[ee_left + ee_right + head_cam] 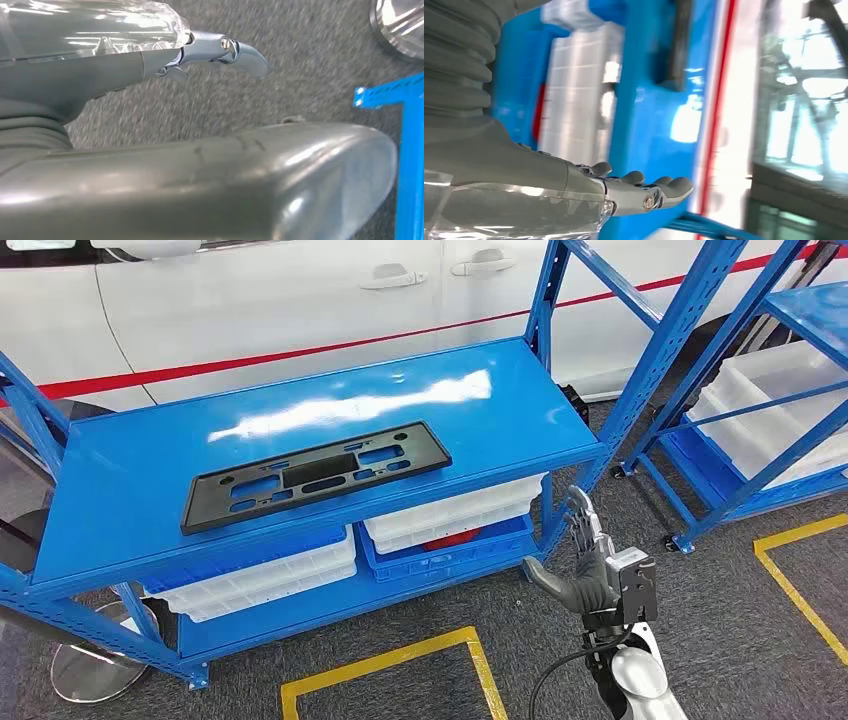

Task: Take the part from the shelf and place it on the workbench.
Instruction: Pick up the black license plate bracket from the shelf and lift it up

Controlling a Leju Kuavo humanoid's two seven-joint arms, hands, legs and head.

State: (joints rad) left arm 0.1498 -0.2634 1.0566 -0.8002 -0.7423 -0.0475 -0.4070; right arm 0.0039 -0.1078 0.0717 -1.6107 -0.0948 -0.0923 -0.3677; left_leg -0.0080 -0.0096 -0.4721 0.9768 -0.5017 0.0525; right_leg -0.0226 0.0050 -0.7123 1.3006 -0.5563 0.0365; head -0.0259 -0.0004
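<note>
While the right hand (588, 565) hangs empty with its fingers spread, low beside the shelf's (120, 490) corner post, the left hand (150, 100) holds nothing above grey floor, its fingers apparently loosely extended. The part (315, 475), a long flat black plastic frame with cut-outs, lies well apart on the blue upper shelf. It looks light, thin and somewhat bendy; gripping a long edge near the middle seems safest.

Bright overhead glare on blue shelf (330, 410); blurred wrist views.
</note>
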